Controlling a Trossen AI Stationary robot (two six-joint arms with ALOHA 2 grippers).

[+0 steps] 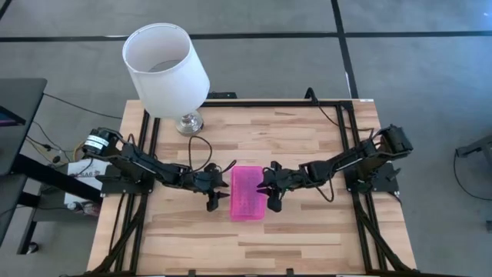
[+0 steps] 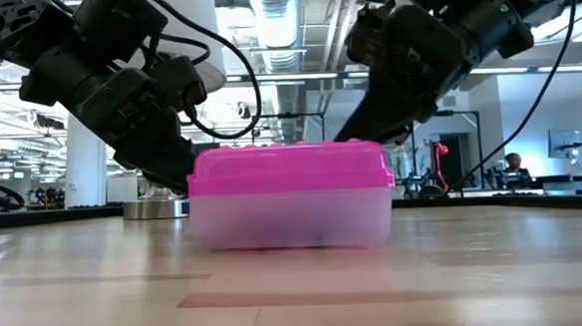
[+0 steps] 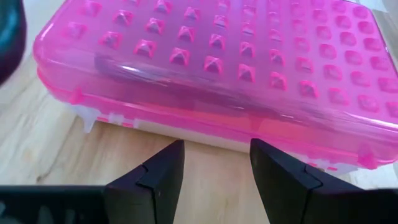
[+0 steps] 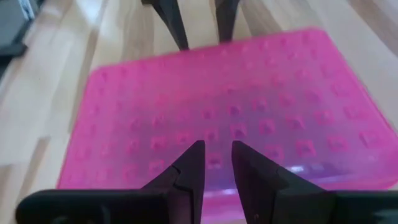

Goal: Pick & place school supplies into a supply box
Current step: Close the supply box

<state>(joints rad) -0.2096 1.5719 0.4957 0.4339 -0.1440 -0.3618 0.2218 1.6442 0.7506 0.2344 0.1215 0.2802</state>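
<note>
The supply box [image 1: 247,192] lies flat at the table's middle, its pink studded lid [image 3: 217,62] shut over the clear base [image 2: 292,223]. My left gripper [image 1: 217,201] is low at the box's left side, open, with its fingers [image 3: 165,171] just short of the box's wall. My right gripper [image 1: 270,201] is at the box's right side, narrowly open, its fingertips [image 4: 193,158] over the lid's right edge [image 4: 217,186]. A long dark shape shows dimly through the lid. No pens, pencils or scissors lie in the open. My right gripper comes at the lid's right edge [image 4: 292,180] slanting down from the table's right. Its fingertips stand over that edge, and I cannot tell whether they touch it. The box rests flat on the table.
A big white lampshade [image 1: 165,65] on a glass base [image 1: 189,121] stands at the table's far left, behind my left arm. Cables run along both arms. Bare wood [image 1: 246,246] lies between the box and the near edge.
</note>
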